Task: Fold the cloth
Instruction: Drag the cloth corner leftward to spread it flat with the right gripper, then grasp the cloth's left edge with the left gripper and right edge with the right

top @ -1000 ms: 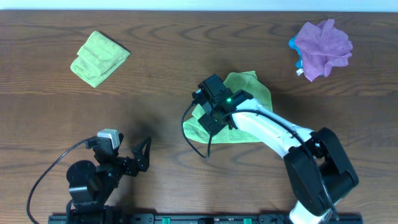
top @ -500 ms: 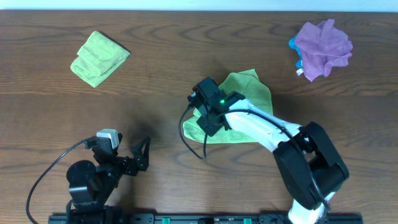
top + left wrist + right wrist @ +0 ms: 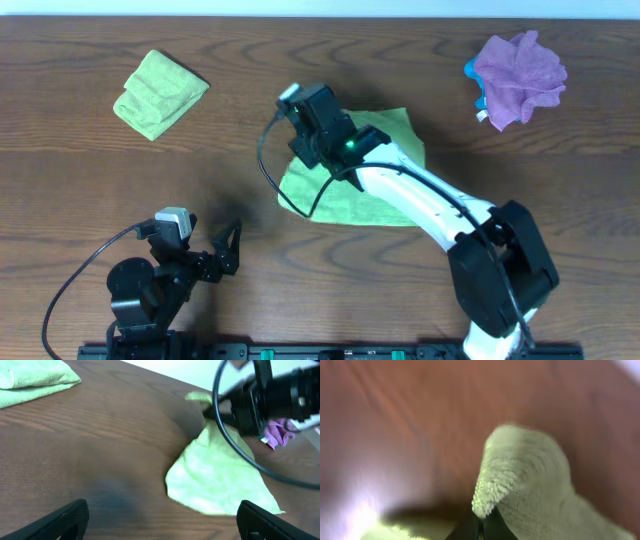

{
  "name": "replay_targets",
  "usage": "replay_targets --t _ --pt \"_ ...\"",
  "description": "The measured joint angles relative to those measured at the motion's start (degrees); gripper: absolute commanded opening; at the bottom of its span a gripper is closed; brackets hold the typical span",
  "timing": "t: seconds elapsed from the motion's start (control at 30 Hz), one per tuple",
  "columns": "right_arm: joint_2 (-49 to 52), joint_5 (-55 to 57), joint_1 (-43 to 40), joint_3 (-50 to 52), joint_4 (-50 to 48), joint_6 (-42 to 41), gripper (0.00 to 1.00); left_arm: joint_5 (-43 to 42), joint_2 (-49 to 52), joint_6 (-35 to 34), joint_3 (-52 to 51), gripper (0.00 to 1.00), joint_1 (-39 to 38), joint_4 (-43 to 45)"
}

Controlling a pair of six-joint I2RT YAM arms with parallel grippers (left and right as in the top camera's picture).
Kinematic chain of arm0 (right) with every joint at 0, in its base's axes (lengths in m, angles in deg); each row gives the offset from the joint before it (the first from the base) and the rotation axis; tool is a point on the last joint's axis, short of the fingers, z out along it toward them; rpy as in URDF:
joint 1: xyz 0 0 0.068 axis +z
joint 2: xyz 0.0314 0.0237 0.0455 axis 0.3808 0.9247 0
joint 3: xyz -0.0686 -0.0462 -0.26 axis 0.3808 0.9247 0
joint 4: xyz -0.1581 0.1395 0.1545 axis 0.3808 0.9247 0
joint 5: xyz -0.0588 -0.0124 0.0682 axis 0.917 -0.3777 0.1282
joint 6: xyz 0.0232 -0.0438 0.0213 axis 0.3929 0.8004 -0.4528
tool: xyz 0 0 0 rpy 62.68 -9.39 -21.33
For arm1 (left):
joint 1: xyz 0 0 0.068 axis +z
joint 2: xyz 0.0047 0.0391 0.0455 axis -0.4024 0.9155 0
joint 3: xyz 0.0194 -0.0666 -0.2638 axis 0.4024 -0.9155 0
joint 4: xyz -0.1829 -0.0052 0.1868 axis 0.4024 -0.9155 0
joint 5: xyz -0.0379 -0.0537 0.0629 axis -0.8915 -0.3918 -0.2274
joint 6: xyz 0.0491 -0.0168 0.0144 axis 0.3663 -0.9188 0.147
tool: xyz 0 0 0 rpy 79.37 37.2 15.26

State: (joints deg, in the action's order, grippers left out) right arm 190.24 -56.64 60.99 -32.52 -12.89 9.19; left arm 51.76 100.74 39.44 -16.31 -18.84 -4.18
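Observation:
The light green cloth (image 3: 345,203) lies partly spread at the table's middle; the left wrist view shows it ahead on the right (image 3: 215,475). My right gripper (image 3: 306,148) is shut on a corner of the cloth at its upper left and holds it lifted. In the right wrist view that fluffy corner (image 3: 525,467) bulges just above the closed fingertips (image 3: 481,529). My left gripper (image 3: 230,252) rests near the front left of the table, open and holding nothing, well short of the cloth; its two fingers frame the bottom of its own view (image 3: 162,521).
A folded green cloth (image 3: 158,93) lies at the back left, also seen in the left wrist view (image 3: 30,380). A crumpled purple cloth (image 3: 518,75) sits at the back right. The right arm's black cable (image 3: 272,185) loops over the table left of the cloth.
My right gripper has closed on the cloth's corner and moved back and to the left, dragging the cloth out wider. The left arm has stayed still.

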Motion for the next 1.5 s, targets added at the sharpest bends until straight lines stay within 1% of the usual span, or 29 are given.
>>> replay_targets --t 0.03,0.07,0.1,0.13,0.17,0.23,0.37,0.47,0.53,0.6,0.7,0.87,0.97,1.1,1.17,1.27,1.33,1.5 --pt "0.3 -0.1 0.0 -0.1 -1.8 0.0 0.02 0.0 0.0 0.0 0.0 0.95 0.0 0.0" --pt "1.8 -0.3 0.0 -0.5 -5.4 0.0 0.16 0.0 0.0 0.0 0.0 0.96 0.0 0.0" --pt "3.3 -0.6 0.0 -1.1 -6.6 -0.3 0.38 0.0 0.0 0.0 0.0 0.95 0.0 0.0" --pt "4.9 -0.5 0.0 -1.8 -7.4 -0.6 0.58 0.0 0.0 0.0 0.0 0.95 0.0 0.0" --pt "6.5 -0.5 0.1 -2.5 -7.3 -0.6 0.73 0.1 0.0 0.0 0.0 0.95 0.0 0.0" --pt "9.2 -0.5 0.3 -3.7 -6.2 -1.2 0.77 0.3 0.0 0.0 0.0 0.95 0.0 0.0" --pt "10.3 -0.5 1.4 -5.5 -1.2 -2.6 0.78 0.4 0.0 -0.2 0.0 0.96 0.0 -0.1" --pt "9.1 -0.5 2.1 -10.6 4.5 -4.7 0.92 0.4 0.2 -1.9 0.0 0.95 0.0 -0.1" --pt "6.7 -0.6 2.1 -12.5 8.3 -6.4 0.99 0.4 1.1 -3.1 0.0 0.95 0.0 0.1" --pt "2.5 -1.0 1.5 -13.2 13.2 -8.5 0.99 0.5 3.6 -3.7 0.8 0.96 0.0 -0.2" --pt "-2.7 -4.0 -1.0 -14.0 19.9 -11.7 0.99 0.5 10.0 -3.7 6.0 0.96 0.0 -2.7" --pt "-7.2 -11.0 -9.7 -14.2 28.8 -15.6 0.99 -0.5 22.2 -3.7 19.2 0.96 0.0 -10.8" --pt "-8.2 -15.8 -15.3 -13.7 32.7 -16.6 0.99 -4.7 32.0 -3.7 26.6 0.95 0.0 -15.0" --pt "-11.8 -24.0 -20.9 -9.7 33.2 -16.8 0.99 -12.9 42.5 -5.5 30.6 0.95 0.0 -15.1" --pt "-14.9 -28.6 -24.4 -5.2 32.2 -16.7 0.99 -17.3 46.7 -6.3 31.0 0.96 0.0 -15.0" --pt "-18.5 -33.7 -29.1 1.2 30.4 -16.5 0.99 -21.2 51.3 -6.7 31.0 0.95 0.0 -15.7" --pt "-20.6 -37.2 -32.1 6.2 28.9 -16.5 0.99 -22.4 54.1 -6.7 31.0 0.95 0.0 -16.1" --pt "-22.5 -40.9 -34.3 12.0 28.7 -16.5 0.99 -23.0 60.7 -6.7 30.8 0.95 0.0 -14.5"
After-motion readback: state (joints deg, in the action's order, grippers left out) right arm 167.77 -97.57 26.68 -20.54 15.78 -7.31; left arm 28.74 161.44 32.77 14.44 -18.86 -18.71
